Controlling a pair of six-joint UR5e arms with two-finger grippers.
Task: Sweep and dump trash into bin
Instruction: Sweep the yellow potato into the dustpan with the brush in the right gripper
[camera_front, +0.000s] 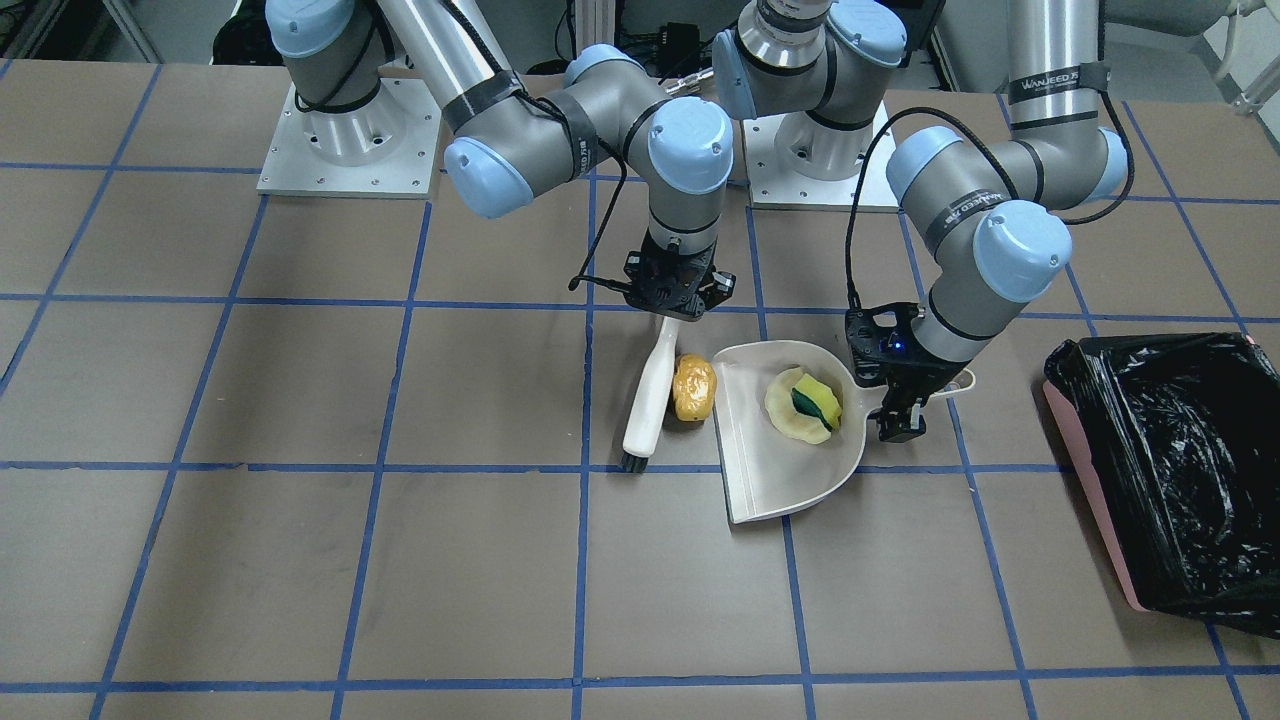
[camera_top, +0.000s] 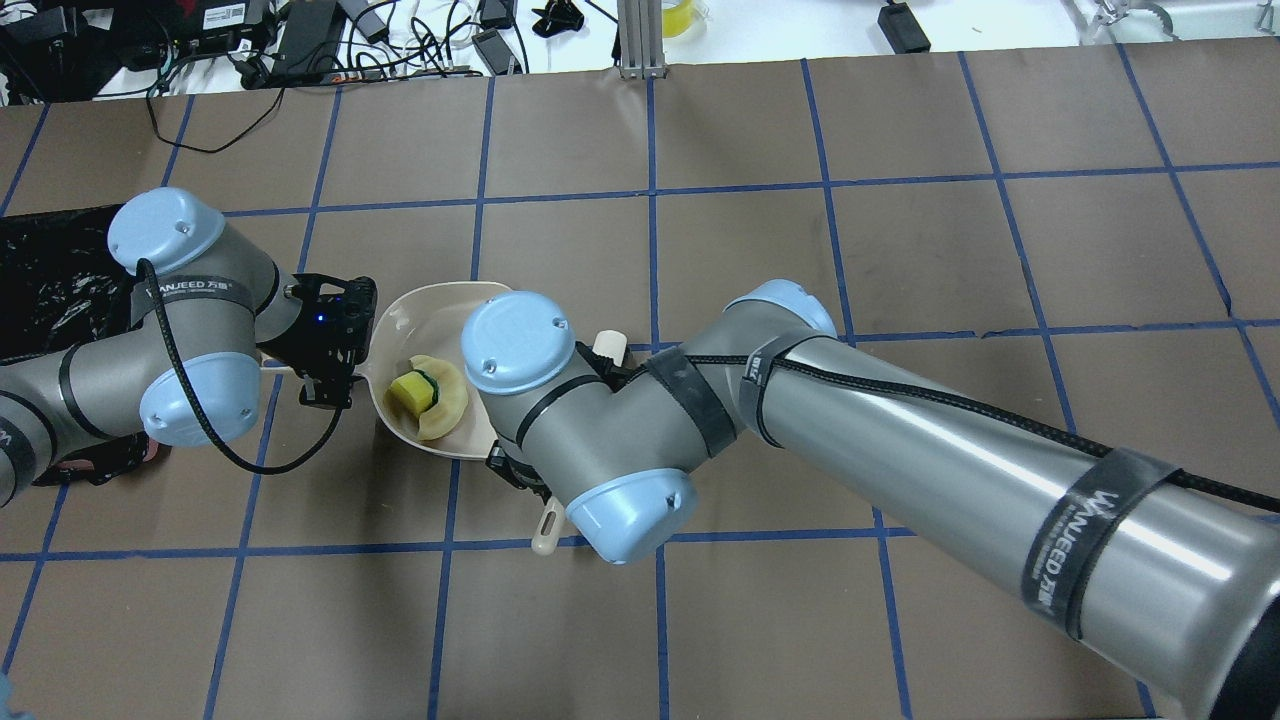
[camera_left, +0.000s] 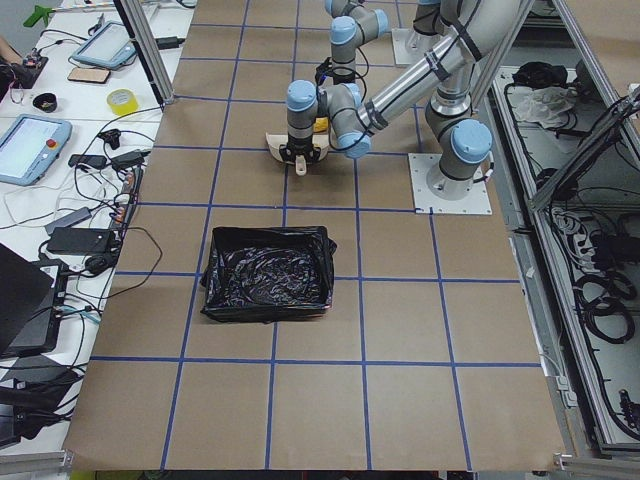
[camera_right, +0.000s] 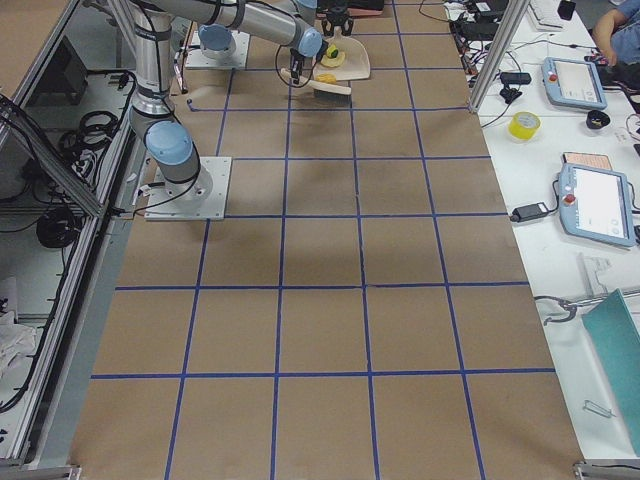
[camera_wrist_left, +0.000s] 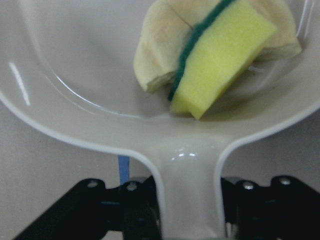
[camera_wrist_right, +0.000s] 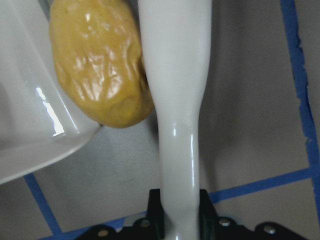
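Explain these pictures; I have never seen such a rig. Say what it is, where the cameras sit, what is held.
Two robot arms work at a taped table. Four fixed cameras look from the front, from above behind, and from each table end; two ride on the wrists. The left gripper grips an off-white dustpan holding a pale peel with a yellow-green wedge. The right gripper holds a white brush against an orange-brown lump on the table. A black-lined pink bin stands aside.

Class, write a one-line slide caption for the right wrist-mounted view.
White brush against the glossy orange-brown lump, at the off-white dustpan's edge.
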